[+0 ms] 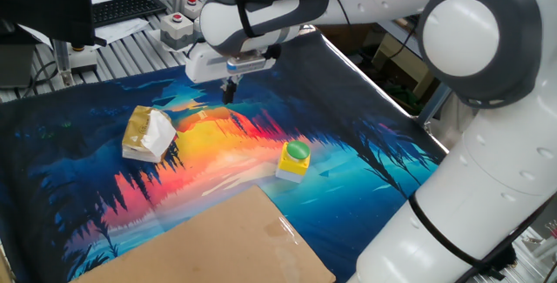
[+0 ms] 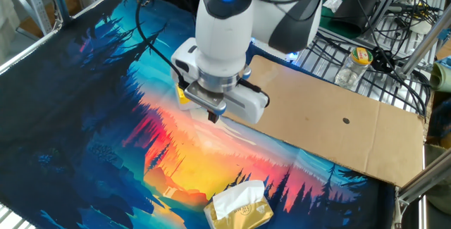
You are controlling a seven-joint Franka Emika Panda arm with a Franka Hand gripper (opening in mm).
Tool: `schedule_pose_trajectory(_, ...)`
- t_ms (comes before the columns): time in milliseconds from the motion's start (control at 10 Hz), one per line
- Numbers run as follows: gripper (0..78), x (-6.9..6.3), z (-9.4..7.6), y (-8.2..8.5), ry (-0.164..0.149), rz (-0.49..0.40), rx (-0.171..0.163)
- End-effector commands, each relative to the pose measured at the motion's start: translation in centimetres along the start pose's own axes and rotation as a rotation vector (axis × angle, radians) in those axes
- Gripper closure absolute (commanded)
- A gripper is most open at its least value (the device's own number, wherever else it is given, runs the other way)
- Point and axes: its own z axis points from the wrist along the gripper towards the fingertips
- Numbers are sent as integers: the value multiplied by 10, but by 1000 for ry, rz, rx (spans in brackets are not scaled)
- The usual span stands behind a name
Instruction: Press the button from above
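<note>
While one fixed view shows the button [image 1: 296, 160] whole, the claw [image 2: 213, 117] mostly hides it elsewhere.

Things on the counter [image 1: 78, 117]

The button [image 1: 294, 160] sat right of tissue pack [image 1: 148, 133], behind cardboard sheet [image 1: 218, 244]; the end effector [image 1: 230, 91] hung behind.

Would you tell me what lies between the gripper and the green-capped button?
Nothing: in one fixed view only bare printed mat separates gripper from button.

Sunset-forest printed mat [image 1: 365, 144] bearing yellow button [image 1: 293, 161], tissue pack [image 1: 148, 133], and cardboard sheet [image 1: 218, 244].
</note>
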Motion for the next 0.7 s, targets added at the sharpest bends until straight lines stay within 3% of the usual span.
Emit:
schedule_pose_trajectory(100, 776, 2, -29, -1, 2, -3, -1)
schedule_pose_trajectory(300, 776, 6, -47, -5, 4, -7, -3)
schedule_pose_trajectory(600, 776, 10, -57, -12, 4, -9, -23)
schedule_pose_trajectory(700, 776, 12, -66, -25, 4, -26, -24)
